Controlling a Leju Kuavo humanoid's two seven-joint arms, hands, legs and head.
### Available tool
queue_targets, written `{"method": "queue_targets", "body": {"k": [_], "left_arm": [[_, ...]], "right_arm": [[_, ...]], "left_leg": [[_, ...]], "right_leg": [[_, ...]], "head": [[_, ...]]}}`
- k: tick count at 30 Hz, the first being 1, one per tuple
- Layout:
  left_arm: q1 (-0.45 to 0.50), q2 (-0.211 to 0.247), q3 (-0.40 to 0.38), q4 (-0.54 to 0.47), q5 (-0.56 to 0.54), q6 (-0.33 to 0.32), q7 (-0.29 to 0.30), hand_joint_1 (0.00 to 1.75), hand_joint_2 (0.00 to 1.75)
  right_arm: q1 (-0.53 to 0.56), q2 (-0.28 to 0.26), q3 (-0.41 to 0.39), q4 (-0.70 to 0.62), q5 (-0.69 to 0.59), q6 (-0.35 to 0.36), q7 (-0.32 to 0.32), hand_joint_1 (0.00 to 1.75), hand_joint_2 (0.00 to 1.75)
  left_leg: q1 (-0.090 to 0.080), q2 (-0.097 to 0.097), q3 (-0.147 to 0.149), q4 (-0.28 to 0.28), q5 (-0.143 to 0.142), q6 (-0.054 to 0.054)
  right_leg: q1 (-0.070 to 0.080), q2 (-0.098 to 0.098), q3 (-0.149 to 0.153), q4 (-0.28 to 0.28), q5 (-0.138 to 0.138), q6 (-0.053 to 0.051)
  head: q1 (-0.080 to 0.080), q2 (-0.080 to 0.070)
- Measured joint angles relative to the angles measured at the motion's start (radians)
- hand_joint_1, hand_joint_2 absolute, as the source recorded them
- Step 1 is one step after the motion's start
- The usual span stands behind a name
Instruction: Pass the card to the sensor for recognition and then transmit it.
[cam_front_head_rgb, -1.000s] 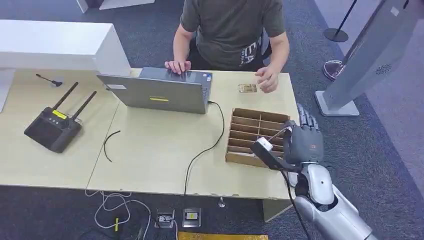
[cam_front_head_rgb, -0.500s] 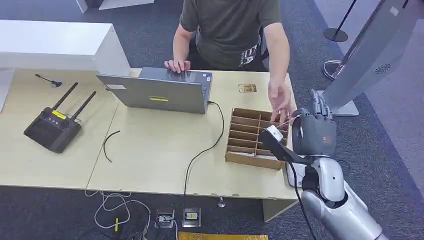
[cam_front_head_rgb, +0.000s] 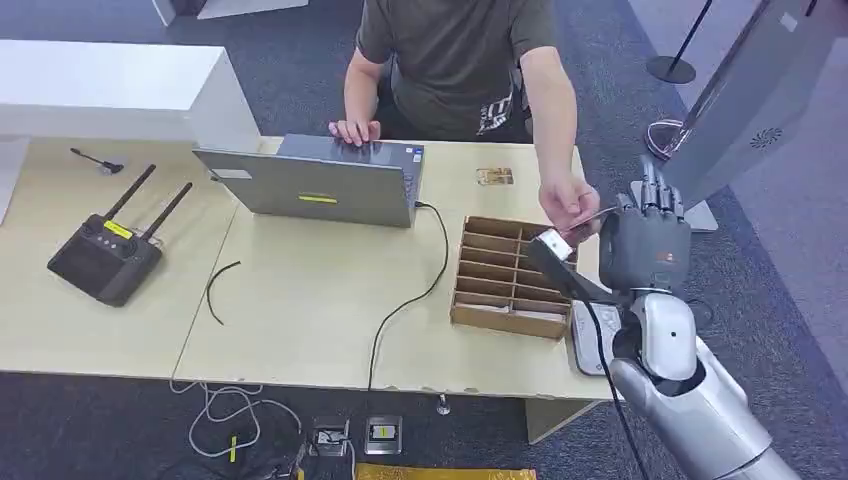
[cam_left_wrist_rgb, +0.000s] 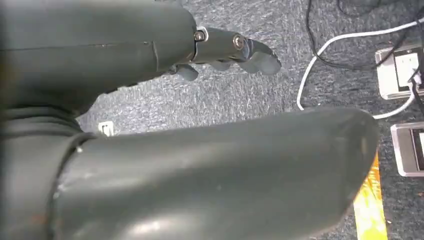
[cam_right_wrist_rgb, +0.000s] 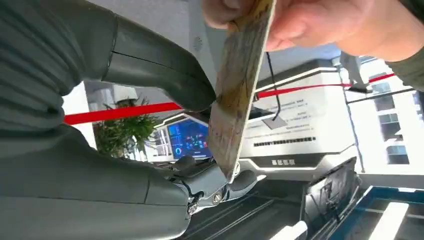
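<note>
1. The right hand (cam_front_head_rgb: 655, 245) is raised past the table's edge, just beside the cardboard divider tray (cam_front_head_rgb: 507, 275), with its thumb and fingers (cam_right_wrist_rgb: 220, 182) pinching the card (cam_right_wrist_rgb: 240, 85).
2. The card stands between this hand and a person's hand (cam_front_head_rgb: 567, 205), which grips its far end.
3. The left hand (cam_left_wrist_rgb: 235, 47) hangs over carpet, fingers open and extended, holding nothing.
4. A second card (cam_front_head_rgb: 495, 177) lies on the table beyond the tray.
</note>
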Motion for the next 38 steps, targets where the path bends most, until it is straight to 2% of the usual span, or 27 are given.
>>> {"method": "queue_targets", "body": {"k": [11,13,14,15,20,24,30,34,38], "left_arm": [[-0.001,-0.002,0.000,0.001,-0.035,0.004,0.009,0.00,0.00],[-0.001,-0.001,0.000,0.001,-0.039,0.006,0.010,0.00,0.00],[-0.001,-0.001,0.000,0.001,-0.039,0.006,0.010,0.00,0.00],[-0.001,-0.001,0.000,0.001,-0.040,0.006,0.010,0.00,0.00],[-0.001,-0.003,0.000,0.001,-0.040,0.006,0.010,0.00,0.00],[0.002,-0.006,0.000,0.001,-0.043,0.019,0.010,0.00,0.00],[0.009,-0.008,0.000,0.000,-0.063,0.019,0.010,0.00,0.00],[0.022,-0.014,0.000,0.000,-0.066,0.017,0.010,0.00,0.00],[0.031,-0.016,0.002,0.000,-0.063,0.017,0.010,0.00,0.00]], "right_arm": [[0.002,0.005,-0.030,0.052,-0.003,0.022,0.005,1.75,1.75],[0.002,0.006,-0.032,0.059,-0.002,0.022,0.005,0.02,1.75],[0.002,0.006,-0.034,0.063,-0.002,0.022,0.005,0.00,1.75],[0.003,0.007,-0.035,0.066,-0.001,0.021,0.005,0.00,0.00],[0.003,0.010,-0.039,0.081,0.005,-0.006,-0.011,0.00,0.00],[0.006,0.015,-0.043,0.095,0.057,-0.026,-0.010,0.00,0.00],[0.012,0.013,-0.062,0.096,0.081,0.012,-0.004,0.00,0.00],[0.049,-0.021,-0.094,0.076,0.049,0.081,0.030,0.00,0.00],[0.092,-0.072,-0.144,0.060,0.002,0.088,0.056,0.00,0.00]], "left_leg": [[0.000,0.000,-0.001,0.000,0.000,0.000],[0.000,0.000,-0.001,0.000,0.000,0.000],[0.000,0.000,-0.001,0.000,0.000,0.000],[0.000,0.000,-0.001,0.000,0.000,0.000],[0.000,0.000,-0.001,0.000,0.000,0.000],[0.000,0.000,-0.001,0.000,0.000,0.000],[0.000,0.000,0.000,0.000,0.000,0.000],[0.000,0.000,-0.001,0.000,0.000,0.000],[0.000,0.000,-0.001,0.000,-0.001,0.001]], "right_leg": [[0.000,0.000,-0.001,0.000,0.000,0.000],[0.000,0.000,-0.001,0.000,0.000,0.000],[0.000,0.000,-0.001,0.000,0.000,0.000],[0.000,0.000,-0.001,0.000,0.000,0.000],[0.000,0.000,-0.001,0.000,0.000,0.000],[0.000,0.000,-0.001,0.000,0.000,0.000],[0.000,0.000,-0.001,0.000,0.000,0.000],[0.000,0.000,-0.001,-0.001,0.000,0.000],[0.000,0.000,-0.001,-0.001,0.000,0.000]], "head": [[0.000,0.000],[0.000,0.000],[0.000,0.000],[0.000,0.000],[0.000,0.000],[0.000,0.000],[0.000,0.000],[0.000,0.000],[0.000,0.000]]}}
